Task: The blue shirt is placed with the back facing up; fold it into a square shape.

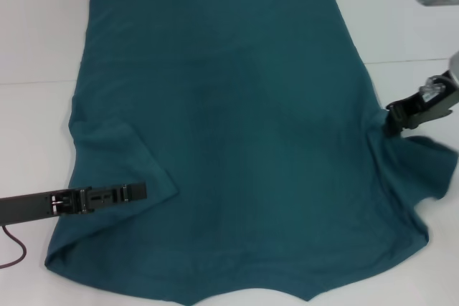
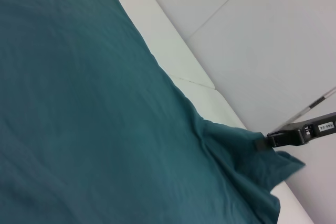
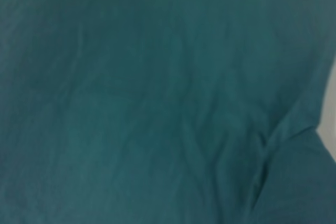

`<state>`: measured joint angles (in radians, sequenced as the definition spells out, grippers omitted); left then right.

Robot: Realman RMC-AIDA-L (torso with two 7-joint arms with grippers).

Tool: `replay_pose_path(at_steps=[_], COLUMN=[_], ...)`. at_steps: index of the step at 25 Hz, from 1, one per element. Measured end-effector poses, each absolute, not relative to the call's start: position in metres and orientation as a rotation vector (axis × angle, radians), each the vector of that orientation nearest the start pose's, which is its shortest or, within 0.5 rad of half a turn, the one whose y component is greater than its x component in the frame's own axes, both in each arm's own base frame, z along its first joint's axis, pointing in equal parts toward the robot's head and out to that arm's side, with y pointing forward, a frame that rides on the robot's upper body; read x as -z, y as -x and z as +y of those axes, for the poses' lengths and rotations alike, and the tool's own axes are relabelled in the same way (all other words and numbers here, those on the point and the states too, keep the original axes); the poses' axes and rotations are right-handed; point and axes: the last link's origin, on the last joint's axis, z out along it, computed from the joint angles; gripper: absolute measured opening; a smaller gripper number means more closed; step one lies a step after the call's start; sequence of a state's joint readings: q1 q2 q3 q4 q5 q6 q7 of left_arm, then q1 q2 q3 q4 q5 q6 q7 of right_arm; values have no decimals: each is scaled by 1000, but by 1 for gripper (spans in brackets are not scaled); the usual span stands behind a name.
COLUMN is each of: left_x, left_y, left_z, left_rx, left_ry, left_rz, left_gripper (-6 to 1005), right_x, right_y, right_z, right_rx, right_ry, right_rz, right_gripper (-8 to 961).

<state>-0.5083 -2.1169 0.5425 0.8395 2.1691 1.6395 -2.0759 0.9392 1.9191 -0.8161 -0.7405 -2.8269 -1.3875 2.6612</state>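
You have no containers in front of you; the only thing on the white table [image 1: 43, 34] is the blue shirt [image 1: 237, 127], spread wide with its plain side up and no lettering showing.

The cloth is a soft, matte teal-blue knit; it lies mostly flat across the middle, with shallow creases running through it, and these show close up in the right wrist view [image 3: 157, 98]. The far edge is straight, the near edge curves inward at its centre, and the outline tapers toward the far side.

On your left, the sleeve is folded inward over the body of the shirt, making a pointed flap. The left gripper [image 1: 136, 191] lies low and flat at the edge of that flap, its dark slim fingers pointing toward the shirt's middle; they are not gripping the cloth, though you cannot tell from these views how far they stand apart.

On your right, the right gripper [image 1: 396, 114] sits at the shirt's side edge, just where the sleeve begins; its black fingers are closed on a pinch of fabric, and the cloth gathers into tight folds that radiate from that point. The left wrist view shows the same grip [image 2: 262, 144], with the sleeve bunched and slightly raised beyond it; the sleeve's hem hangs loose and wavy past the fingers.
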Motion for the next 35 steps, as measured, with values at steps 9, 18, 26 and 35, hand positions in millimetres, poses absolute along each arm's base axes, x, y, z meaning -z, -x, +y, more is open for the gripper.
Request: replay_pose_path(at_steps=[9, 18, 26, 35], left_x=[-25, -25, -24, -24], left_y=[275, 276, 275, 276], left_z=[325, 327, 327, 327], left_rx=[722, 721, 723, 722], left_ry=[2434, 2414, 2414, 2407], left_rz=[-1521, -1524, -1534, -1537], left_gripper=[660, 659, 659, 658], right_x=[-44, -38, -24, -10], right_y=[-212, -207, -200, -194], right_z=[442, 448, 452, 450], right_rx=[369, 302, 293, 325], right_ry=[2181, 2137, 2126, 2151], right_rz=[1409, 1432, 1391, 1340], right_gripper=[57, 74, 89, 105])
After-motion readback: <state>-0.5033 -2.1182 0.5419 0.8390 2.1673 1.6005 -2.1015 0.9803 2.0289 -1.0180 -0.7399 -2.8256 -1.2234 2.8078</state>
